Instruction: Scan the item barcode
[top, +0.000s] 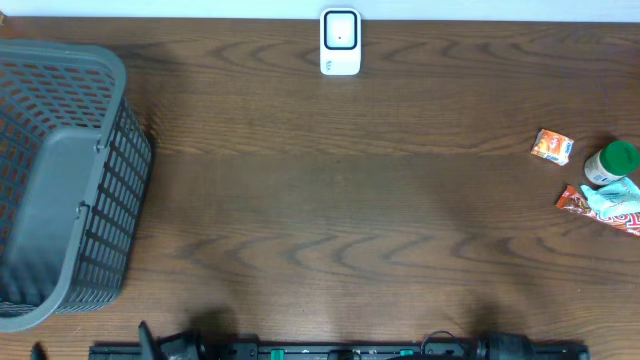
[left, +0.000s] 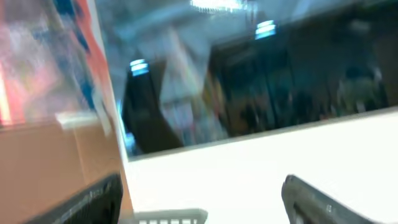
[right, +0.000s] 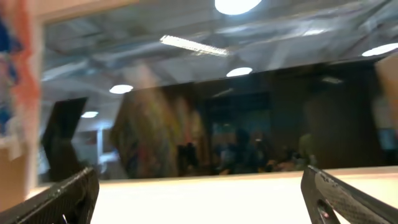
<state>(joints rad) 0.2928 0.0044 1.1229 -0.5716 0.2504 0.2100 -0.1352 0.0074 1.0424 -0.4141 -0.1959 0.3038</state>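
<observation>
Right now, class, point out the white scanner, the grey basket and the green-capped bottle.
white scanner (top: 340, 38), overhead view, on its front face.
grey basket (top: 125, 195), overhead view, on its right mesh wall.
green-capped bottle (top: 621, 157), overhead view, on the cap.

Overhead camera straight down on table (top: 320, 220), both wrist cameras facing outward, sharing far dark window (right: 249, 130)

The left arm (top: 165, 346) and right arm (top: 505, 347) lie folded back, left tool (left: 199, 202) and right tool (right: 202, 199) spread wide.

Grey plastic mesh basket (top: 115, 220) cut off at left edge; red crinkled packet (top: 572, 201) cut at right edge. Wrist views blurred throughout.
</observation>
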